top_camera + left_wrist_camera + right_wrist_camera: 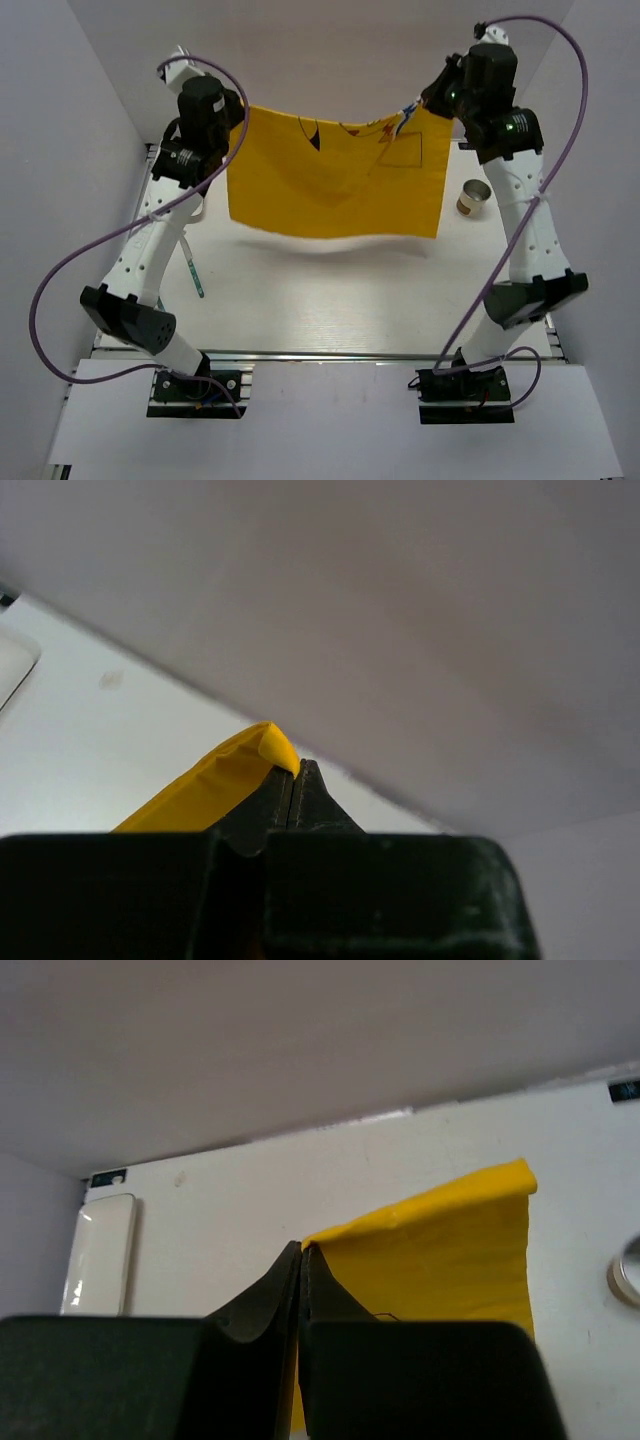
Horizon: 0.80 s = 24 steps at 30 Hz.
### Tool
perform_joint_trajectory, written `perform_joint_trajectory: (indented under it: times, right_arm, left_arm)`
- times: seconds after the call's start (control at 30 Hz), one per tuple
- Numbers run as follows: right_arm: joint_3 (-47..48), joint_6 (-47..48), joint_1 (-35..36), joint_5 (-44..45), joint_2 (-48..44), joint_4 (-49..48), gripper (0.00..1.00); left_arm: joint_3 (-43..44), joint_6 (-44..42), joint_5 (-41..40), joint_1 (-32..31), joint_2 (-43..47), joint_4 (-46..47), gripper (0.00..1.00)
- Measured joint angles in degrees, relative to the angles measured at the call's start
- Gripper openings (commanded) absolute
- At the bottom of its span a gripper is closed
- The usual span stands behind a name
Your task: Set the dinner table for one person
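The left gripper (240,110) and the right gripper (424,106) are each pinched tight on an upper corner of the yellow placemat (330,190). It hangs between them as a sheet in the upper middle of the overhead frame. The white surface (330,300) fills the centre of that frame below it, and the cloth's lower edge appears to float above it, casting a soft shadow. The cloth sags in the middle, so the next move probably calls for drawing the two corners a little further apart. Both arms should then lower at the same rate, letting the free edge meet the surface first and laying the rest down flat before either grip lets go. A metal cup (473,197) stands right of the cloth, close under the right arm, and a thin teal-handled utensil (194,268) lies at left beside the left arm. A white rectangular plate (98,1255) sits at the left of the right wrist view, near the back wall. The cloth could drape over any of these if it lands off-centre.
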<state>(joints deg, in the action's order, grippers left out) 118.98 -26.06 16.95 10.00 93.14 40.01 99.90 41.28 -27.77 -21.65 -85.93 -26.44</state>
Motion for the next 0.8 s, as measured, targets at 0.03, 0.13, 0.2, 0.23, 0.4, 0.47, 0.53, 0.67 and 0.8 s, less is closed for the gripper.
perform_joint_trajectory:
  times: [0.03,0.13,0.2,0.23,0.4,0.47,0.53,0.67,0.8]
  right_arm:
    - [5.81,0.72,-0.79,-1.4,3.34,0.72,0.0]
    - [14.99,2.45,-3.41,-6.47,8.68,-0.55,0.0]
    - [14.36,3.02,-4.98,-9.49,8.41,-1.51,0.0]
    - [12.2,3.37,-5.73,-11.04,7.45,-2.97,0.0]
    - [-1.75,4.61,-7.89,-16.87,2.16,-7.76,0.0]
    - [-10.78,4.87,-7.89,-18.73,-1.07,-11.5,0.0]
    - [-21.22,4.81,-7.82,-20.39,-4.7,-14.91,0.0]
    - [-49.57,2.56,-7.72,-23.26,-14.6,-25.05,0.24]
    - [-73.42,-0.68,-7.74,-25.73,-24.06,-30.62,0.89]
  left_arm:
    - [4.48,-1.31,0.98,0.76,-2.49,0.22,0.0]
    - [13.94,-4.33,3.74,2.38,-7.67,3.8,0.0]
    - [15.45,-5.49,5.16,3.21,-8.2,5.81,0.0]
    - [14.78,-6.05,5.92,3.56,-7.65,7.28,0.0]
    - [-6.73,-7.1,7.34,4.17,4.48,18.64,0.0]
    - [-19.19,-6.43,7.32,4.17,10.71,23.61,0.0]
    - [-30.86,-4.87,7.23,4.13,15.58,26.99,0.0]
    - [-49.55,-0.31,7.41,4.24,18.86,30.88,0.45]
    - [-63.32,4.26,7.69,3.91,19.8,27.54,0.96]
